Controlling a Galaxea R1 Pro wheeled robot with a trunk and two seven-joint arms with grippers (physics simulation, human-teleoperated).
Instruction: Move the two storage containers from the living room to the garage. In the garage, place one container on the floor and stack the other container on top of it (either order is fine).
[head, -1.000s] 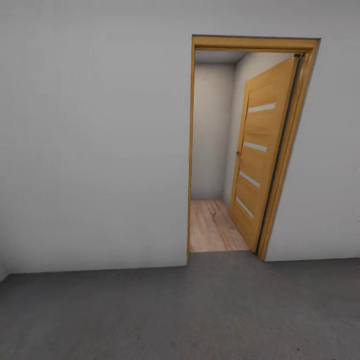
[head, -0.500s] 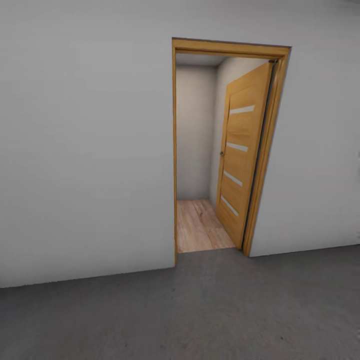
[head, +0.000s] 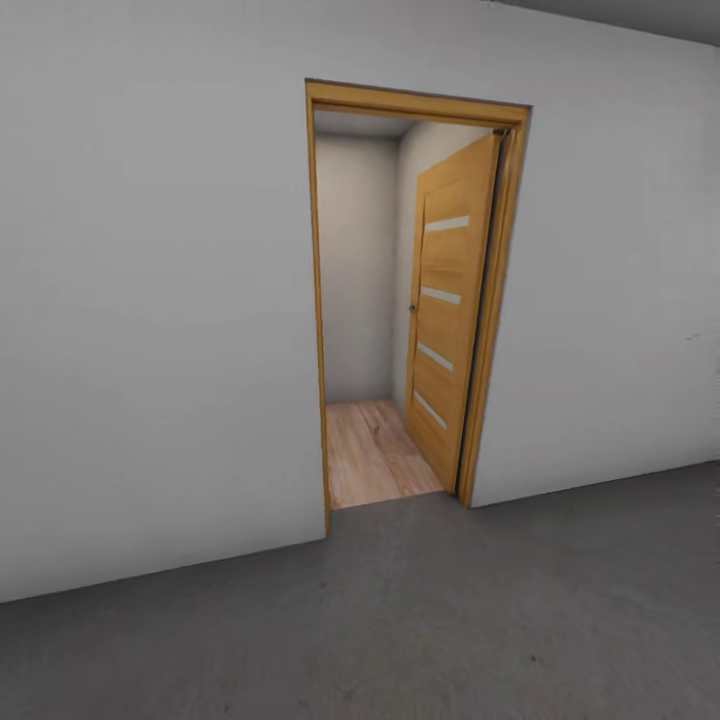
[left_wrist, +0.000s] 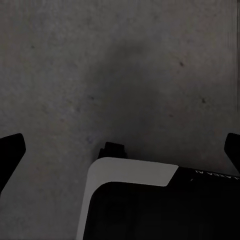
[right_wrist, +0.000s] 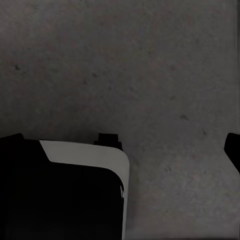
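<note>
The two storage containers are out of view. I stand in the garage, on its dark grey concrete floor, facing a pale grey wall. My left gripper hangs over the floor, open, its dark fingertips far apart with nothing between them. My right gripper is open too, one fingertip at the picture's edge, over bare floor.
An orange wooden door stands swung open into a narrow passage with a light wood plank floor. The door frame bounds the opening. My own black, white-edged body lies under both wrists.
The whole head view has shifted: the doorway now sits further left and looks slightly smaller, with more wall at the right. The camera moved, not the door.
</note>
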